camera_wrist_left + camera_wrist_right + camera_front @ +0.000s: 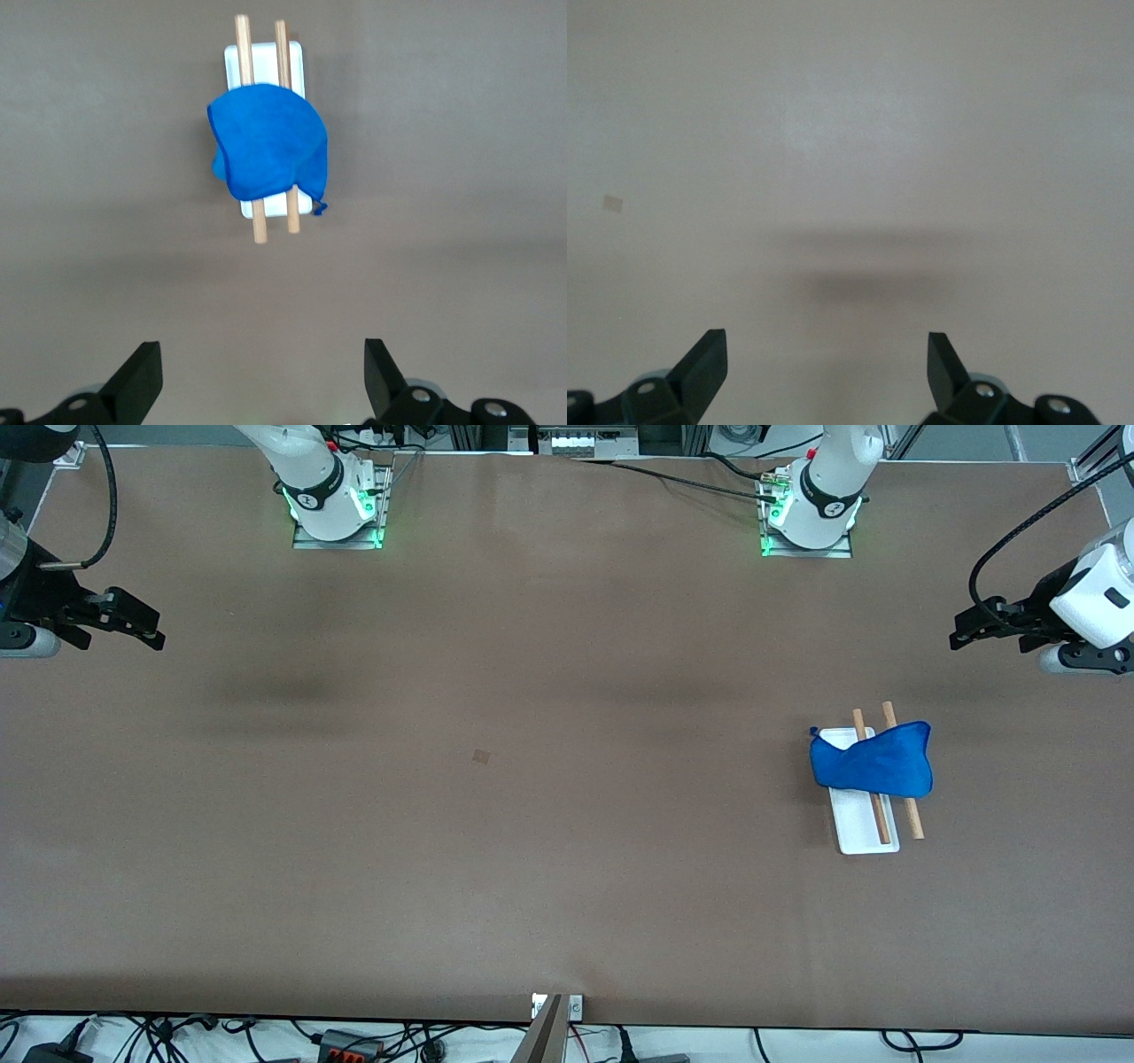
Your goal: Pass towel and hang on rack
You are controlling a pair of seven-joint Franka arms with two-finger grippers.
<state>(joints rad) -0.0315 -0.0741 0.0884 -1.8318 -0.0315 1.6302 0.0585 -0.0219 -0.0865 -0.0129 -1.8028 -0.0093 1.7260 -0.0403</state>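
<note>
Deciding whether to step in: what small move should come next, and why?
Probably none. The towel already drapes across both rods of the rack, and the left hand and right hand wait open, empty, over bare table at their own ends.

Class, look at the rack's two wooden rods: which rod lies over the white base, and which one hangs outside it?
On the rack, the rod toward the right arm's end shows over the white base; the rod toward the left arm's end lies outside its edge. The towel drapes both.
</note>
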